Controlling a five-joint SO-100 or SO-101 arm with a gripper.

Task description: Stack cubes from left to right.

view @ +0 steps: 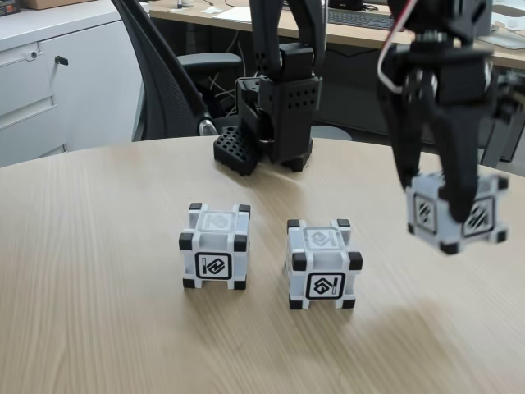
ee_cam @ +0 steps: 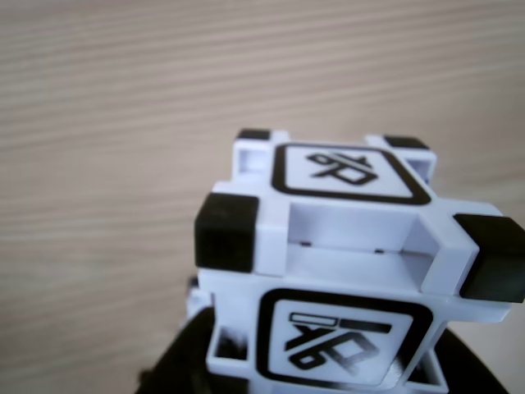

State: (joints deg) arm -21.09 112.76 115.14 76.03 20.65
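Two white cubes with black corners rest on the wooden table: the left cube and the middle cube, a small gap apart. A third cube hangs in the air at the right, above the tabletop, with my black gripper shut on it from above. In the wrist view that held cube sits close to the lens, two glyph faces showing, with dark gripper parts at the bottom edge.
The arm's black base stands at the table's far middle. An office chair and a desk are behind the round table. Bare wood lies in front and to the left of the cubes.
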